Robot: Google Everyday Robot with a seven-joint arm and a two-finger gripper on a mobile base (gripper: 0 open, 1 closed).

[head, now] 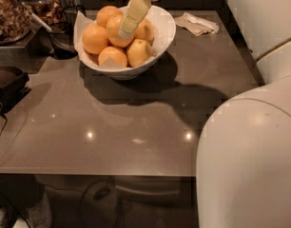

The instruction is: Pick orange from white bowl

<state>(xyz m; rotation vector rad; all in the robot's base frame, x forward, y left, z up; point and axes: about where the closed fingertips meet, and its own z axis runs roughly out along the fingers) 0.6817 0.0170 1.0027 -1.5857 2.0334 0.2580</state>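
The white bowl (162,34) stands at the back of the grey table and holds several oranges on a white paper liner. The top orange (118,28) lies in the middle of the pile. A paler, yellowish one with a dimple (139,52) lies at the front right. My gripper (126,32) comes down from the top of the view, its cream-coloured fingers (134,14) hanging over the middle of the bowl, with the tips at the top orange.
A crumpled napkin (198,23) lies right of the bowl. Containers of brown food (10,13) and a dark scoop (60,42) stand at the back left, a dark object (7,84) at the left edge. My white arm (250,151) fills the right foreground.
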